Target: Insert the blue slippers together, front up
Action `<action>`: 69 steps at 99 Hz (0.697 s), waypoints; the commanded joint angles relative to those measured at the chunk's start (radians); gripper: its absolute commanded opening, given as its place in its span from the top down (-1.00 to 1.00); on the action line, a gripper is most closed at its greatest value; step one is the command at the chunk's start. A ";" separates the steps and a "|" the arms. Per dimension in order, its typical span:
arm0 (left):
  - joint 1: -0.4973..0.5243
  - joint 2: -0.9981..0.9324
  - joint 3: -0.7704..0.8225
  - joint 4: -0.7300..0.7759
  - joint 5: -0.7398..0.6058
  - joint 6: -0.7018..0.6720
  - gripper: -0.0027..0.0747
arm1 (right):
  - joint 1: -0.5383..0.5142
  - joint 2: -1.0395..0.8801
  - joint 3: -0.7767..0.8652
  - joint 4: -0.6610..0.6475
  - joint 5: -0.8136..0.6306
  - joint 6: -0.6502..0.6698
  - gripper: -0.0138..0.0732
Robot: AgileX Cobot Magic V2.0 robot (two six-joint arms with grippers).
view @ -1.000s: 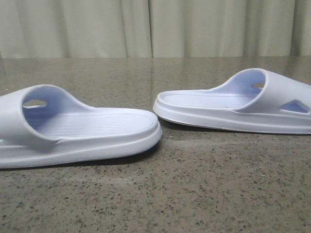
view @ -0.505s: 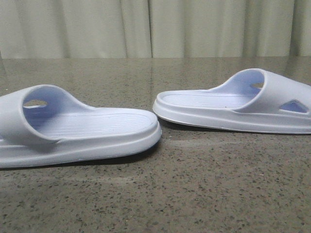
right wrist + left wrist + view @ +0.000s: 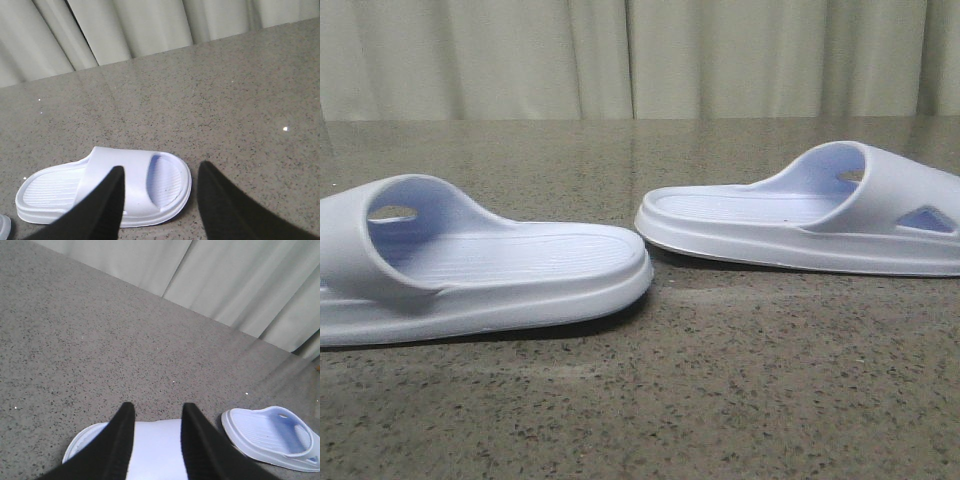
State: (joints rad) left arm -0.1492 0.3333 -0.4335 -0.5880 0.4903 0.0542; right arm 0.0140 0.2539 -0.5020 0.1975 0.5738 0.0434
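Note:
Two blue slippers lie flat on the speckled stone table, heels toward each other. The left slipper [image 3: 470, 265] has its strap at the left; the right slipper [image 3: 800, 215] has its strap at the right. Neither gripper shows in the front view. In the left wrist view my left gripper [image 3: 158, 407] is open, its black fingers [image 3: 117, 440] hovering over the left slipper's strap [image 3: 156, 450], with the other slipper [image 3: 270, 435] off to the side. My right gripper [image 3: 162, 167] is open above the toe end of the right slipper [image 3: 100, 190].
A pale curtain [image 3: 640, 55] hangs behind the table's far edge. Speckled tabletop [image 3: 720, 380] stretches in front of both slippers. A sliver of the left slipper [image 3: 4, 225] shows at the corner of the right wrist view.

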 commanded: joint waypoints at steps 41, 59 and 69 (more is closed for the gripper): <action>-0.007 0.016 0.005 -0.031 0.024 -0.210 -0.41 | -0.007 0.020 -0.036 0.015 -0.112 -0.001 -0.12; -0.007 0.017 0.069 -0.017 -0.036 -0.434 -0.41 | -0.006 0.020 -0.036 0.017 -0.112 -0.001 -0.12; -0.007 0.017 0.097 -0.011 -0.077 -0.500 -0.41 | -0.006 0.020 -0.036 0.017 -0.112 -0.001 -0.12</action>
State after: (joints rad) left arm -0.1492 0.3333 -0.3271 -0.5867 0.5146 -0.3753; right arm 0.0140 0.2539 -0.5020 0.2057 0.5477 0.0434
